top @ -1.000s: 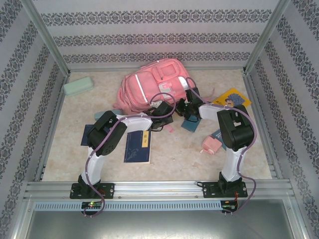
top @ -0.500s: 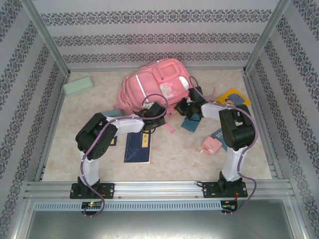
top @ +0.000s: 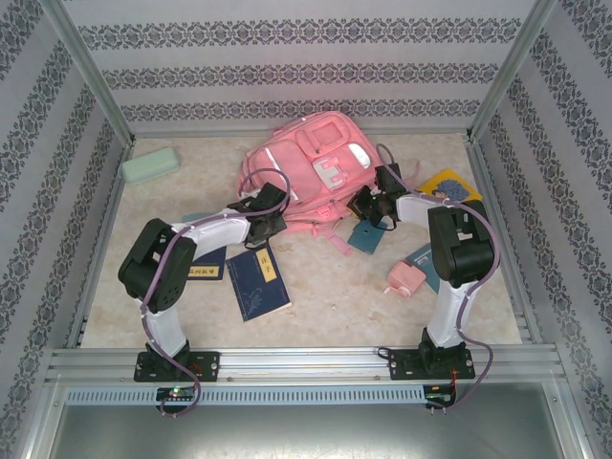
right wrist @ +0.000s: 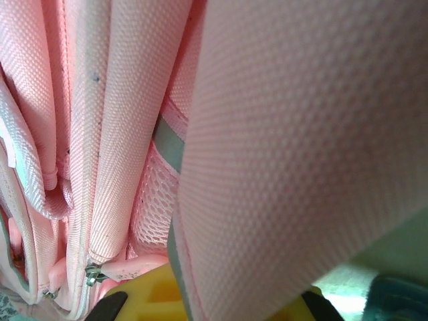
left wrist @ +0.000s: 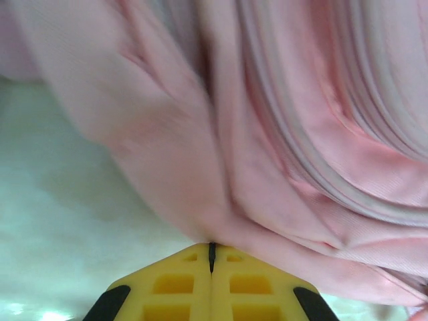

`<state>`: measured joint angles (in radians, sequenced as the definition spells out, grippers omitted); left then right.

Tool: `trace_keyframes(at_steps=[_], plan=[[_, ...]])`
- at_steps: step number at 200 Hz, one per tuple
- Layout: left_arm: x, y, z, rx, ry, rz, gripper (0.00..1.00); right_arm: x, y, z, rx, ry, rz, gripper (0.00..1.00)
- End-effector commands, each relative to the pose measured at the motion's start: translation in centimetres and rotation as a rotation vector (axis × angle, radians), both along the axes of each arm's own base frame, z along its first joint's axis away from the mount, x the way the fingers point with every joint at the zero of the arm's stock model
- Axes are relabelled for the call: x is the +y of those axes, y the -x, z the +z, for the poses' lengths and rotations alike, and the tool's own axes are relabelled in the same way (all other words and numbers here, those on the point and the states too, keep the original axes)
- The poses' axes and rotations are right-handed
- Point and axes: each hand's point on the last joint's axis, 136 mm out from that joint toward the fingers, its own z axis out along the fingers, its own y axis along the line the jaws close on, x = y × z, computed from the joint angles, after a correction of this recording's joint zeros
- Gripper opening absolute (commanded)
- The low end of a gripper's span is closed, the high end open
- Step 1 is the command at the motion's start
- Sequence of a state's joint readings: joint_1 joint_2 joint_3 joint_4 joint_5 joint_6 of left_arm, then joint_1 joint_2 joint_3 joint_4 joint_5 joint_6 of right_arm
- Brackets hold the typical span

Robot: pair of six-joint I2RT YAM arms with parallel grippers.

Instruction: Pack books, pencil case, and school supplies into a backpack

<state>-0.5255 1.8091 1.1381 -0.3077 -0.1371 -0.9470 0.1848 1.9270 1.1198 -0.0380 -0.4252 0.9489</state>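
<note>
Knocked askew since the earlier frame, a navy book [top: 258,280] lies at lower centre, and the backpack [top: 304,163] has slid up and to the right. The left gripper [left wrist: 212,249], clenched, appears to pinch a fold of its fabric; the right gripper [right wrist: 207,301] is clamped on a pink panel. Soft and floppy, the backpack is best held at its seams. The pencil case [top: 150,166] waits at upper left.

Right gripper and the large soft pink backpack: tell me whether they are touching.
Touching. In the right wrist view a woven strap of the large soft pink backpack runs between the right gripper's yellow fingers, pinched there.
</note>
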Motion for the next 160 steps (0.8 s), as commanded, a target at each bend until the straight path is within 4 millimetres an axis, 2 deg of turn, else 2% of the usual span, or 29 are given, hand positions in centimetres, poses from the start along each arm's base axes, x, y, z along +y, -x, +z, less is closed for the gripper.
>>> trace_keyframes(at_steps=[1, 42, 56, 77, 109, 133, 146, 160], plan=[[3.2, 0.9, 0.5, 0.046, -0.080, 0.002, 0.00, -1.7, -2.8, 3.2, -0.121, 0.051, -0.022, 0.00], [3.6, 0.1, 1.9, 0.030, -0.087, -0.078, 0.00, -2.0, -3.8, 3.4, -0.129, 0.057, 0.003, 0.00], [2.6, -0.1, 2.5, 0.022, -0.063, -0.137, 0.00, -2.2, -4.0, 3.3, -0.127, 0.059, 0.006, 0.00], [-0.3, -0.5, 3.1, -0.009, 0.044, -0.242, 0.00, -2.1, -4.2, 3.5, -0.136, 0.056, 0.008, 0.00], [-6.3, -0.4, 3.6, -0.053, 0.143, -0.359, 0.24, -2.0, -4.0, 3.2, -0.130, 0.050, 0.012, 0.00], [-11.3, 0.3, 2.9, -0.054, 0.236, -0.430, 0.37, -2.0, -3.9, 3.0, -0.125, 0.046, 0.009, 0.00], [-13.0, 0.5, 2.5, -0.058, 0.261, -0.444, 0.48, -1.9, -3.8, 3.0, -0.124, 0.044, 0.011, 0.00], [-14.1, 0.7, 1.6, -0.044, 0.287, -0.433, 0.51, -1.8, -3.8, 3.0, -0.123, 0.043, 0.013, 0.00]])
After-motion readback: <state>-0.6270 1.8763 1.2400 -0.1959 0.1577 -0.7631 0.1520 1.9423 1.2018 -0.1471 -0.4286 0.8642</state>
